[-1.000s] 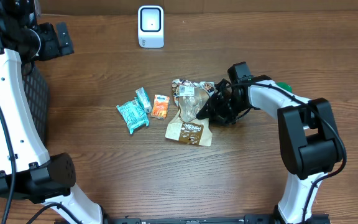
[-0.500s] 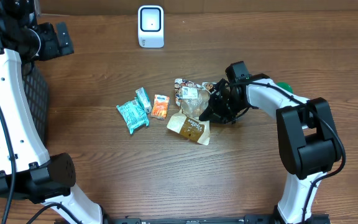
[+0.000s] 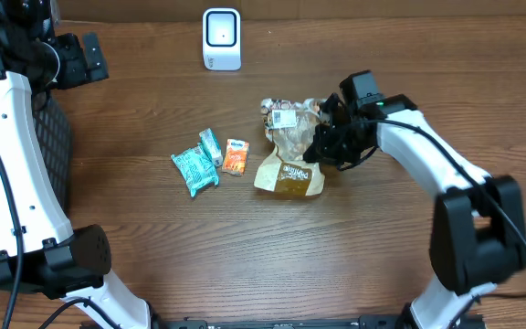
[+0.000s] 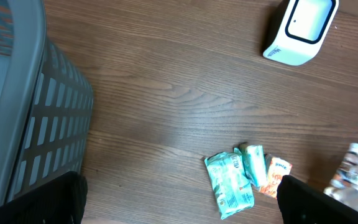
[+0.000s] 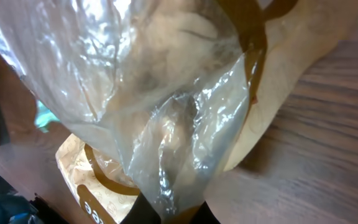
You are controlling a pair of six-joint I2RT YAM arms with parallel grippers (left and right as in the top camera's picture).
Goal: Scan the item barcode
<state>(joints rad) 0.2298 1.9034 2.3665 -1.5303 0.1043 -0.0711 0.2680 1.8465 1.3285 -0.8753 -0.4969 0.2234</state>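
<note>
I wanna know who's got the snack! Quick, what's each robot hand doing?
Left gripper: open, holding nothing.
Right gripper: shut on the snack bag.

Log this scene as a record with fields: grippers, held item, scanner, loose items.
left gripper: open, empty
right gripper: shut on the snack bag
snack bag: clear and brown, white label facing up
scanner: white, beyond the bag, not touching it
loose items: two teal packets and an orange packet, left of the bag
</note>
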